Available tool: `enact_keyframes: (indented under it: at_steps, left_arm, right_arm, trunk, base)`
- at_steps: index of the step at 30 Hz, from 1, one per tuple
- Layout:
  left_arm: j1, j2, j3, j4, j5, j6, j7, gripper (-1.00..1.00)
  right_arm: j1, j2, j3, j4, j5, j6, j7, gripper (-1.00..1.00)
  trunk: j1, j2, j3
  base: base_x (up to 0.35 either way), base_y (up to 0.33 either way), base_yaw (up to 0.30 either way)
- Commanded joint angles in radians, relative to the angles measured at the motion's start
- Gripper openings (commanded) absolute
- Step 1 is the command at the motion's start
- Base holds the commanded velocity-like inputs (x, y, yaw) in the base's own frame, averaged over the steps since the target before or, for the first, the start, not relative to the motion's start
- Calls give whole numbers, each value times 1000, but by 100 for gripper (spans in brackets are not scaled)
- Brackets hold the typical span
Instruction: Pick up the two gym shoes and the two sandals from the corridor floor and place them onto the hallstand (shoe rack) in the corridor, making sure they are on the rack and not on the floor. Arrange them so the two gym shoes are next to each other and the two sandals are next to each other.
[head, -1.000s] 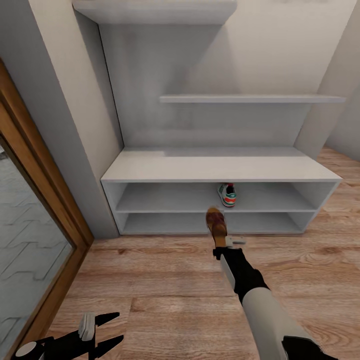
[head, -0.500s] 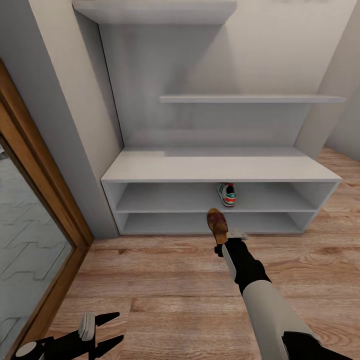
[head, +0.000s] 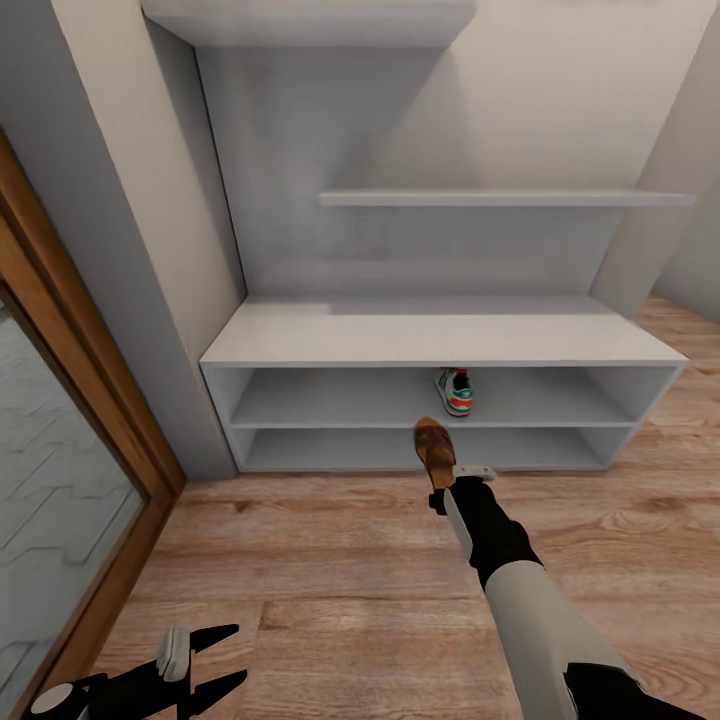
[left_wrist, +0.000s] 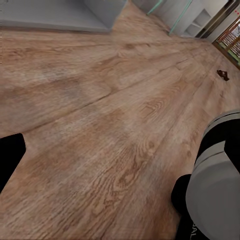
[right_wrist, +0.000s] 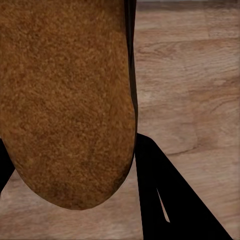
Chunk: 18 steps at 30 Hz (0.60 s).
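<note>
My right gripper (head: 447, 476) is shut on a brown sandal (head: 433, 446) by its heel end, held well above the corridor floor (head: 330, 540) in front of the lower open shelves of the hallstand (head: 430, 340). The right wrist view looks at the sandal's suede sole (right_wrist: 65, 100) beside a black finger (right_wrist: 165, 200). One gym shoe (head: 455, 391) stands on the upper of the two low shelves, heel toward me. My left gripper (head: 205, 660) hangs open and empty low at the left. Far off on the floor lies a small brown thing (left_wrist: 223, 75), possibly the other sandal.
A wood-framed glass door (head: 70, 480) runs along the left, with a grey wall corner (head: 150, 300) between it and the rack. Floating shelves (head: 500, 198) hang above the bench top. Open plank floor stretches between me and the rack.
My right arm has edged slightly forward toward the rack with the sandal. The head view has shifted a little. The left gripper has not moved.
</note>
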Motion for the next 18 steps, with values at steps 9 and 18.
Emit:
enact_keyframes:
  at_steps: [9,18]
  left_arm:
    - [-1,0,0,1,2,-7,-2,100]
    - [-1,1,-1,1,2,-9,-2,100]
  right_arm:
    - [-1,1,-4,0,7,5,1,-100]
    - [-1,1,-3,-2,7,5,1,-100]
  trunk:
    - [0,0,-1]
    - [0,0,-1]
  base:
    - [220,0,0]
    - [49,0,0]
